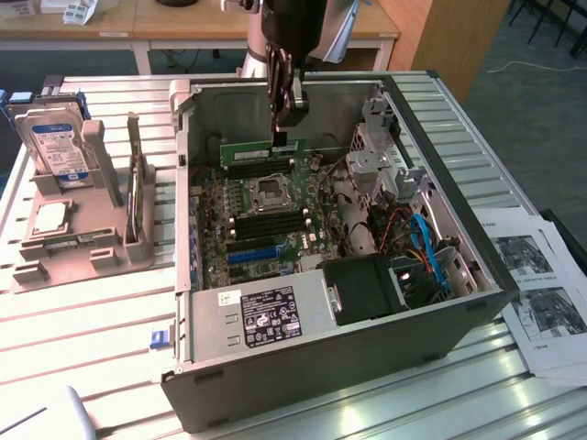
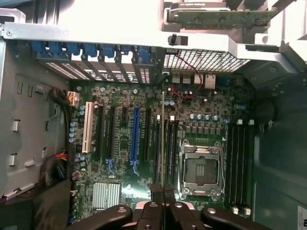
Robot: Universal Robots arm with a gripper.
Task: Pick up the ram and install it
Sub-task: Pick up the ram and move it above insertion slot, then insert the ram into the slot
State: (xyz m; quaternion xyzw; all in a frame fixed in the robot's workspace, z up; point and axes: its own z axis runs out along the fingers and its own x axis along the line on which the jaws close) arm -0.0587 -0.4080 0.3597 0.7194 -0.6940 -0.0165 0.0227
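I had the tool point(image 1: 281, 134) clamped nearly shut on the ram point(image 1: 249, 149), pinching the green stick by its upper edge so the contact edge hung free underneath, which is the only way it could meet a slot. In the exterior view the ram sat level inside the open computer case point(image 1: 303, 362), toward the back wall and above the motherboard point(image 1: 266, 225), just beyond the processor socket point(image 1: 271, 191). From there I judged it close over the board but not yet seated, though I couldn't tell for certain whether its lower edge touched anything. In the wrist view the ram point(image 2: 163, 139) showed edge-on as a thin line, running out from between the fingers point(image 2: 156, 191) and lying parallel to the long memory slots point(image 2: 172, 143) beside the socket point(image 2: 201, 167). That alignment was the point of holding it square. The case lay on its side on the worktop point(image 1: 92, 348), so the board faced up and the arm could come straight down. A hard drive point(image 1: 60, 142) stood in its holder off to the exterior view's left, well clear.
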